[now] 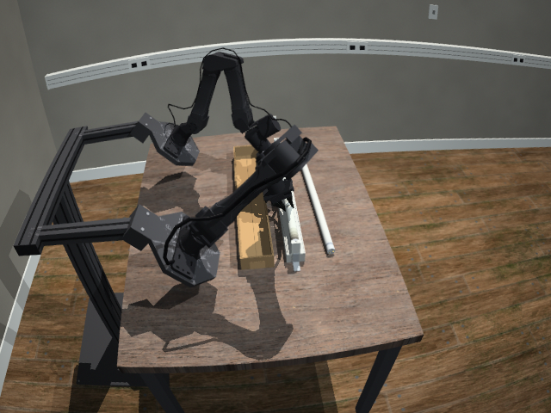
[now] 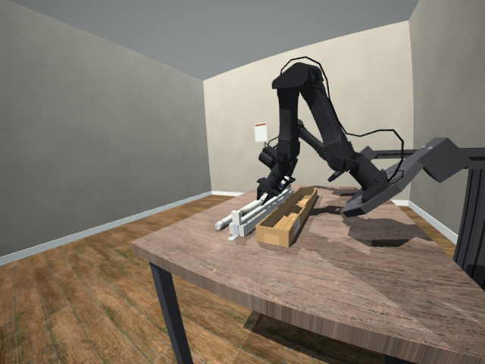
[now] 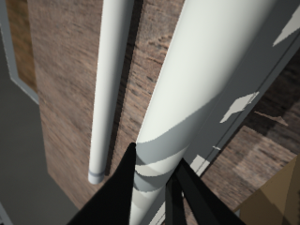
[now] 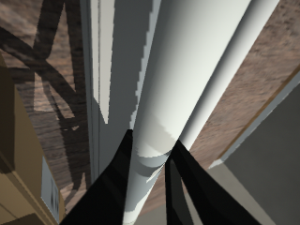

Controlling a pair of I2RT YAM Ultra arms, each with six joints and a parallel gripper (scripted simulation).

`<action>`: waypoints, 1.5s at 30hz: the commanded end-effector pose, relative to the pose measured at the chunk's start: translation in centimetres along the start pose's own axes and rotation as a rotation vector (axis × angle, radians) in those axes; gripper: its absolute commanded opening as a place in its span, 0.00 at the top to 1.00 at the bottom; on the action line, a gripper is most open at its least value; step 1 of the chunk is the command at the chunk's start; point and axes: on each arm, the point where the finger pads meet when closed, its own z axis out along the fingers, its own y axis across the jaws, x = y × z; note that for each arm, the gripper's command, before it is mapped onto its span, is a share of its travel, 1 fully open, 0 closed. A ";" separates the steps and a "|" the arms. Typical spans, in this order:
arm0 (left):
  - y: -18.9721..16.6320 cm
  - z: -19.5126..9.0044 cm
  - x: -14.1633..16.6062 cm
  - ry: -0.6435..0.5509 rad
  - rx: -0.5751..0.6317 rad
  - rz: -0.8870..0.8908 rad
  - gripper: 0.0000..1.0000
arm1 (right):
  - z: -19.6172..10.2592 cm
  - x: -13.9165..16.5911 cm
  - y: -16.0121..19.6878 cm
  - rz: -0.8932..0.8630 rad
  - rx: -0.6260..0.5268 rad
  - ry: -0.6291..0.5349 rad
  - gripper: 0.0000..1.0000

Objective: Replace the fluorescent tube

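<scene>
With both pairs of fingers closed on it, the fluorescent tube (image 1: 293,222) (image 2: 248,209) (image 3: 202,61) (image 4: 187,61) passes between the left fingers and the right fingers (image 1: 290,202) (image 2: 265,200), above the light fixture (image 1: 301,254) (image 2: 243,229), right of centre in the top view.

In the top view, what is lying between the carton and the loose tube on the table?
The light fixture lies between the carton and the loose tube, as the top view shows.
</scene>
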 end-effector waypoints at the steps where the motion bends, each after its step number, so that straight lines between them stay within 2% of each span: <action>1: -0.9 -1.0 0.1 0.017 0.004 0.029 0.89 | -1.0 -0.1 1.6 -0.072 -0.001 -0.006 0.89; 6: -1.4 -1.0 0.2 0.019 0.018 0.034 0.89 | -1.0 0.1 2.1 -0.079 -0.011 -0.001 0.89; 7: -1.6 -1.0 0.2 0.018 0.021 0.035 0.51 | -1.0 0.2 2.3 -0.083 -0.013 0.000 0.89; 11: -0.9 -0.7 0.1 0.020 0.013 0.016 0.51 | -1.0 0.0 1.5 -0.062 -0.004 -0.003 0.89; 12: 0.0 -0.9 0.0 0.017 -0.010 0.004 0.51 | -1.0 0.3 2.5 -0.087 -0.015 0.001 0.89; 23: -0.2 -0.8 -0.1 0.017 -0.003 0.007 0.51 | -1.0 0.3 2.5 -0.087 -0.015 0.001 0.89; 24: -0.2 -0.8 -0.1 0.017 -0.003 0.007 0.51 | -1.0 0.3 2.5 -0.087 -0.015 0.001 0.51; 27: -0.2 -0.8 -0.1 0.015 -0.003 0.007 0.51 | -1.0 0.2 2.2 -0.081 -0.013 0.001 0.51; 28: -0.2 -0.8 -0.1 0.015 -0.003 0.007 0.51 | -1.2 -0.9 0.0 -0.025 0.011 -0.022 0.51; 29: -0.2 -0.8 -0.1 0.014 -0.003 0.007 0.51 | -1.4 -1.3 -0.7 -0.004 0.017 -0.037 0.51; 41: -0.2 -0.8 -0.1 0.014 -0.003 0.007 0.51 | -1.6 -1.4 -0.8 -0.005 0.017 -0.041 0.51; 42: -1.7 -1.4 0.2 0.019 0.024 0.019 0.51 | -2.1 -1.2 -1.2 0.004 0.030 -0.032 0.51; 45: -2.1 -2.0 0.6 0.038 0.047 0.025 0.51 | -2.5 -0.3 -0.2 -0.016 0.013 -0.001 0.51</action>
